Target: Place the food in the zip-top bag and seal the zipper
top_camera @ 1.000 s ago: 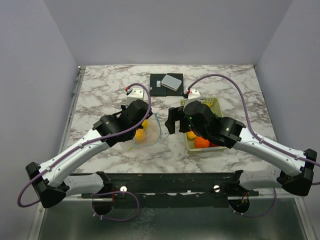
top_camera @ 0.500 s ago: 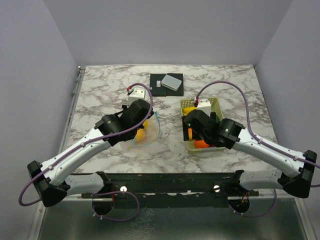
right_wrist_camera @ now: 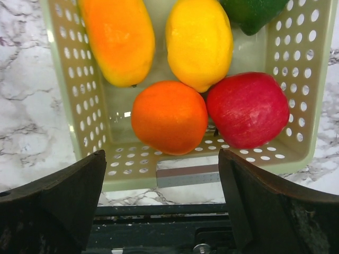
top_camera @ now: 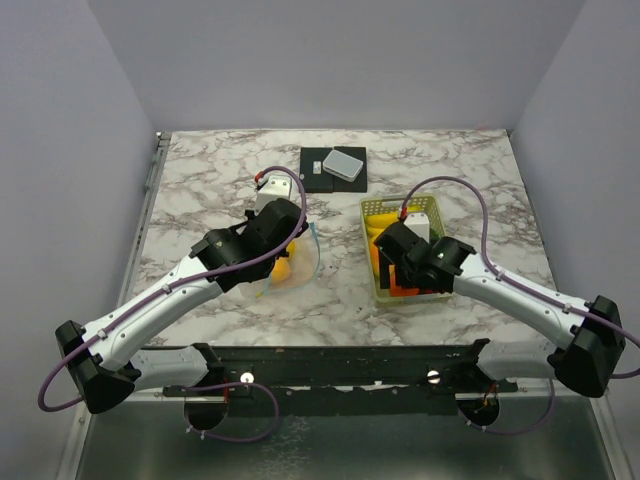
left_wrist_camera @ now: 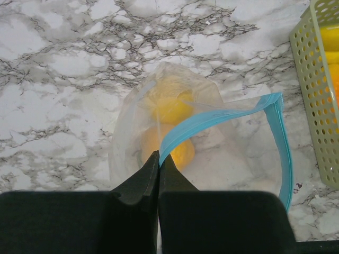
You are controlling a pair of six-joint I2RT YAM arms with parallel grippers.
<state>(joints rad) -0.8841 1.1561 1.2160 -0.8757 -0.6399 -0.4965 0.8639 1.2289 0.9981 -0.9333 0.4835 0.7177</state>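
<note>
My left gripper (left_wrist_camera: 159, 159) is shut on the light blue zipper (left_wrist_camera: 228, 114) of the clear zip-top bag (left_wrist_camera: 175, 132) and holds its mouth up and open. Two yellow-orange fruits (left_wrist_camera: 172, 127) lie inside the bag. It also shows in the top view (top_camera: 295, 262) under my left gripper (top_camera: 283, 232). My right gripper (right_wrist_camera: 164, 180) is open and empty above the near end of the basket (right_wrist_camera: 296, 69). Below it lie an orange (right_wrist_camera: 169, 116), a red apple (right_wrist_camera: 248, 108), a lemon (right_wrist_camera: 198, 42), an orange-yellow fruit (right_wrist_camera: 117, 37) and a dark green one (right_wrist_camera: 254, 11).
The pale yellow-green slotted basket (top_camera: 432, 210) stands right of the bag; its wall shows at the right edge of the left wrist view (left_wrist_camera: 312, 90). A black pad with a grey box (top_camera: 343, 163) lies at the back. The table's front rail (right_wrist_camera: 159, 233) is just below the basket.
My right gripper has swung from beside the bag to the right and now hangs open over the basket. My left gripper keeps its hold on the bag's mouth.
</note>
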